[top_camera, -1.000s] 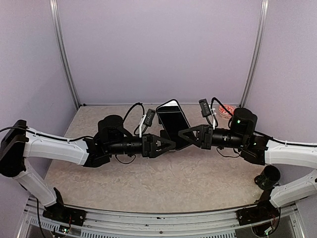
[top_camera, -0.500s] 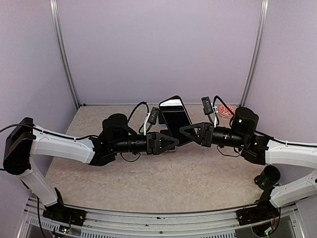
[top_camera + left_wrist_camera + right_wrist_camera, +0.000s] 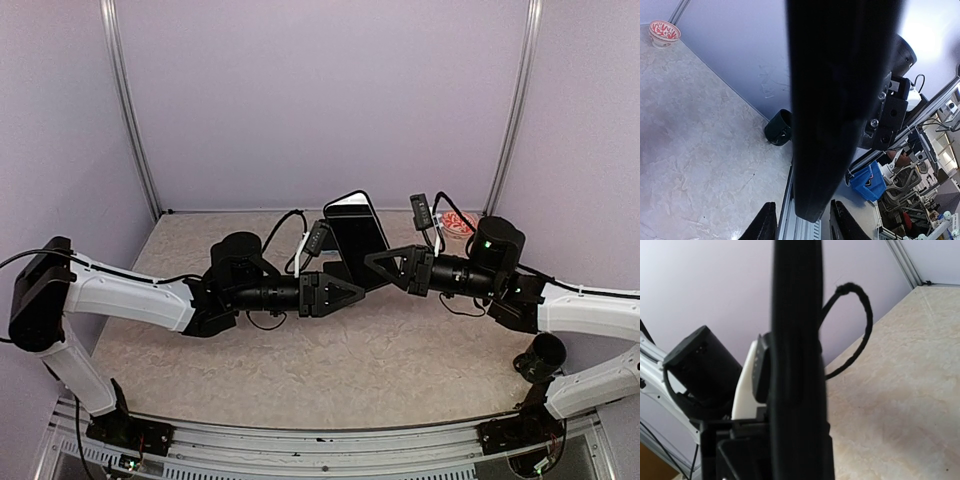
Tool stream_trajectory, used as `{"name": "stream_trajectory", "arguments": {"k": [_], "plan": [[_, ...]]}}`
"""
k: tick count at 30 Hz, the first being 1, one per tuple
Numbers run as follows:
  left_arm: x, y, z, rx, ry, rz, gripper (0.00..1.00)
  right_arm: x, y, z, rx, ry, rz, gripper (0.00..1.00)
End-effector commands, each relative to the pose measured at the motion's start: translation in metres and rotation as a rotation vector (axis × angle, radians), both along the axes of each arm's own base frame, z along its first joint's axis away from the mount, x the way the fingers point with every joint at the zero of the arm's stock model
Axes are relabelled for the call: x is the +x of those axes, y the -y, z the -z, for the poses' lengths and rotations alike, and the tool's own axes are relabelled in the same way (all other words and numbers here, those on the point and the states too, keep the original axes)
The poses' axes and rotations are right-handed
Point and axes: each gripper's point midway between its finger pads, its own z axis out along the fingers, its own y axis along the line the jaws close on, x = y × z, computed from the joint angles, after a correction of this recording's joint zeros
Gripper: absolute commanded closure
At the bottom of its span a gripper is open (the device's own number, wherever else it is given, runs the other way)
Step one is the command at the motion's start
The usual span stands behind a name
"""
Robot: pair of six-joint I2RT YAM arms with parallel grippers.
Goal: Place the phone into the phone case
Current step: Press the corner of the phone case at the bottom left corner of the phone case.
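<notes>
While the phone (image 3: pixel 358 232) hangs in mid-air over the ctr of the tabletop (image 3: pixel 380 370), stood on end w/ its dark screen tilted toward the overhead camera, both arms meet at its lower part. Right jaws are clenched on the phone's lower right edge; the right wrist view shows the slab edge-on, running straight up the frame. Left jaws reach in from the opposite side & straddle the lower left end. The left wrist view has a finger (image 3: pixel 765 225) either side of the black edge, w/ a strip of background showing btwn that finger and the phone, so they look released, not pinching. A separate dark thing, maybe the phone case, shows partly hidden on the table behind the phone; can't tell whether the thick black slab is bare phone or phone already backed by a case. My read: step in hand is a mid-air handover or two-handed steadying, prep for seating, so the task is early-to-mid at best. Next move prob. calls for the left jaws to clamp squarely on the edge w/o twisting the phone in the right grip. Small red-patterned bowl (image 3: pixel 458 222) sits back right, well apart.
</notes>
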Motion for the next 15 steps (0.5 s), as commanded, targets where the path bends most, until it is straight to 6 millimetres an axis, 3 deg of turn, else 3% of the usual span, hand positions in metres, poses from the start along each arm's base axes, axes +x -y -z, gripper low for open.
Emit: {"name": "stream_trajectory", "arguments": {"k": [1,10,15], "plan": [[-0.0154,0.0096,-0.0267,-0.083,0.052,0.073,0.63,-0.0042,0.0018,-0.0046,0.017,0.035,-0.006,1.0],[-0.0186,0.0109,-0.033,-0.122,0.044,0.098,0.64,-0.002,0.0036,0.0016,-0.002,0.034,0.014,1.0],[-0.0185,0.011,-0.0337,-0.126,0.044,0.097,0.72,-0.0013,0.0039,0.0052,-0.01,0.03,0.017,1.0]]}}
